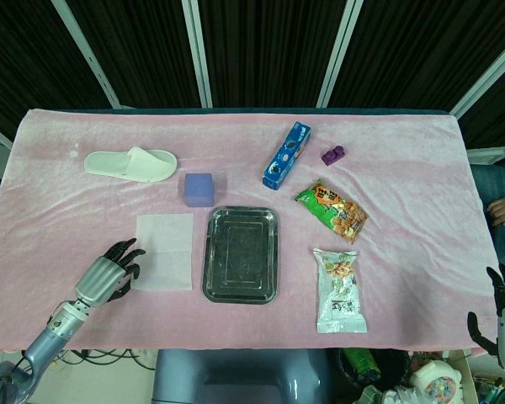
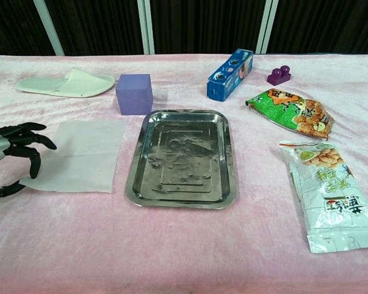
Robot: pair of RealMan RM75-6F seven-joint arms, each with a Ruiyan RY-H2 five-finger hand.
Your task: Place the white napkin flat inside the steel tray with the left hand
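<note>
The white napkin (image 1: 165, 250) (image 2: 81, 154) lies flat on the pink cloth, just left of the steel tray (image 1: 240, 288) (image 2: 183, 200), which holds nothing. My left hand (image 1: 109, 273) (image 2: 13, 154) is at the napkin's near left corner with its dark fingers spread. The fingertips (image 2: 35, 160) lie over the napkin's left edge and the thumb sits below the corner. Whether it pinches the paper is not plain. My right hand (image 1: 502, 310) hangs off the table's near right corner, fingers apart and holding nothing.
A purple block (image 1: 198, 188) stands just beyond the napkin and tray. A white slipper (image 1: 131, 163) lies at the far left. A blue box (image 1: 287, 155), a purple toy (image 1: 333, 155) and two snack bags (image 1: 333, 211) (image 1: 339, 289) lie right of the tray.
</note>
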